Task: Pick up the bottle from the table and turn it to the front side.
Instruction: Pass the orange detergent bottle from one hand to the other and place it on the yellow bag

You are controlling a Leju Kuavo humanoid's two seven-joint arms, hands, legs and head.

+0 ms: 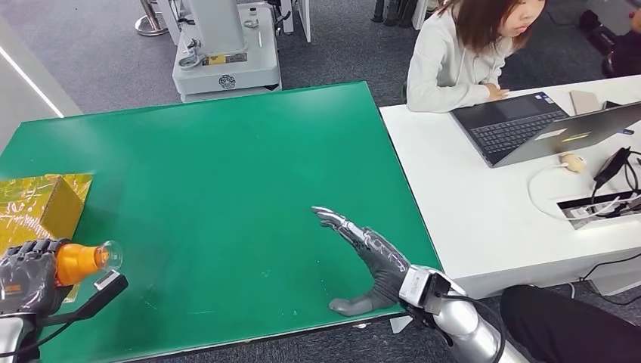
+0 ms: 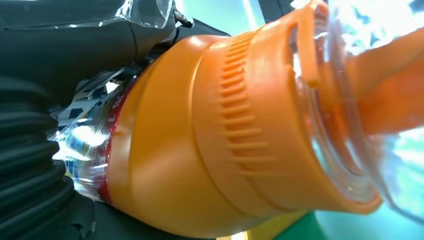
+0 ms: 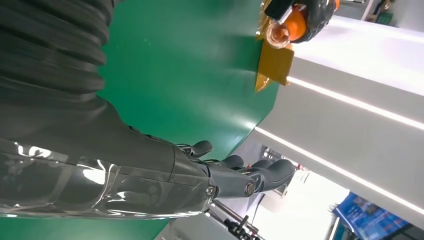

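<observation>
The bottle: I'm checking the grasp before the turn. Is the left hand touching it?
Touching. In the head view the left hand wraps the bottle; the left wrist view shows its dark fingers pressed against the body.

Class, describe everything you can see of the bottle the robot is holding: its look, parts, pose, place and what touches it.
The bottle has an orange, plastic-looking upper part with a ribbed collar and a clear domed cap over an orange spout. A shiny label, silver with some red, wraps the body below. It lies roughly level, cap pointing toward the robot's right, held at the near left edge of the green table. The left hand grips its body, hiding the lower part. Nothing else visibly touches it.
</observation>
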